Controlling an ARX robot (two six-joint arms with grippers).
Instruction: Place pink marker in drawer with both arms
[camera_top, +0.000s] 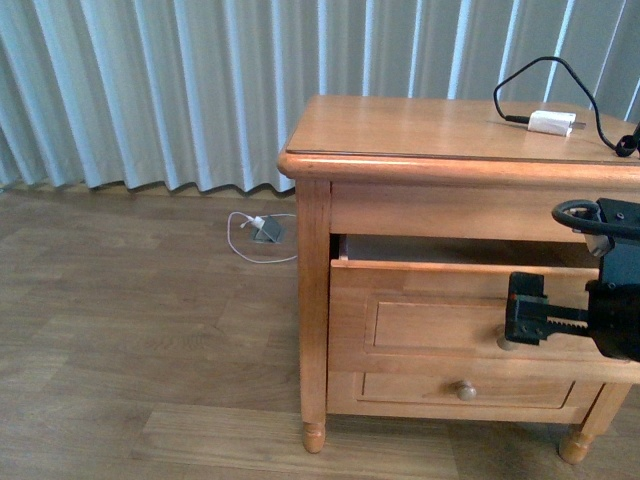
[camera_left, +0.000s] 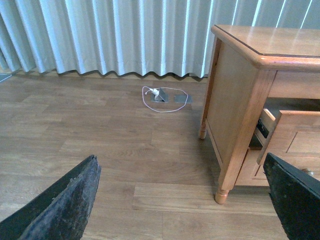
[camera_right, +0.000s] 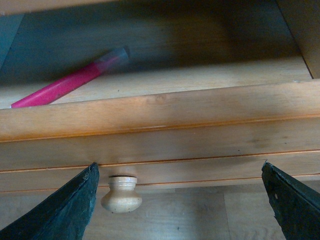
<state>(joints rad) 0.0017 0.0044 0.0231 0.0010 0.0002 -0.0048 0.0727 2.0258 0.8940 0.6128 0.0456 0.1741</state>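
Note:
The pink marker (camera_right: 67, 83) lies flat on the pale floor inside the open top drawer (camera_right: 160, 112), seen in the right wrist view. My right gripper (camera_right: 182, 200) is open and empty just outside the drawer front, with the round wooden knob (camera_right: 121, 194) between its fingers, close to one finger. In the front view the drawer (camera_top: 440, 300) is pulled partly out and my right gripper (camera_top: 530, 320) hangs at its front. My left gripper (camera_left: 185, 210) is open and empty above the floor, left of the dresser (camera_left: 240, 100).
A white charger block (camera_top: 552, 123) with a black cable lies on the dresser top (camera_top: 420, 130). A lower drawer knob (camera_top: 466, 391) shows below. A white cable (camera_top: 255, 235) lies on the wooden floor near the curtain (camera_top: 150, 90).

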